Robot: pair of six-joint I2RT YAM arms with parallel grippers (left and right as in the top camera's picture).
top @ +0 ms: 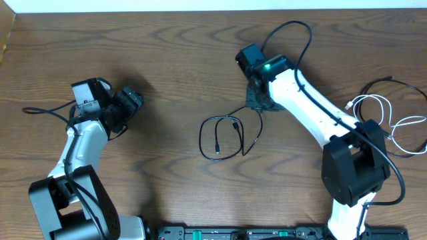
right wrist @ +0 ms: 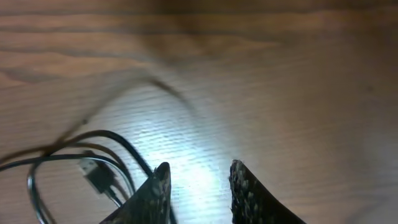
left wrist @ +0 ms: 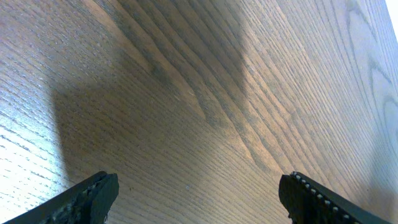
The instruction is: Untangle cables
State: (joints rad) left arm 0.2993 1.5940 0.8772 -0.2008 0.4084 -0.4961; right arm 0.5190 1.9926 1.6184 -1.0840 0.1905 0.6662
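**Overhead view.** We are looking down on a wooden table [top: 167, 53] with an arm at each side. One black cable [top: 223, 138] is lying in a loose loop near the middle of the table. The white cable [top: 393, 123] is lying in slack curls at the far right, beside the base of the right arm. These two cables are lying well apart, but the white one is crossing a second black cable.

**Right wrist view.** The right gripper [right wrist: 198, 167] is hanging low over the wood at the upper right of the black loop. Its fingers [right wrist: 158, 190] are standing narrow, with only a slim strip of bare, brightly lit wood showing between them. We are finding nothing in that gap. A strand of the black cable is running up to the outer side of one finger; we cannot tell whether it is touching. A small plug [right wrist: 94, 173] is lying flat just beside that strand, inside the loop.

**Left wrist view.** The left gripper [left wrist: 199, 182] is hovering over bare wood on the left of the table, far from all three cables. Its fingers [left wrist: 93, 196] are spreading wide and are holding nothing.
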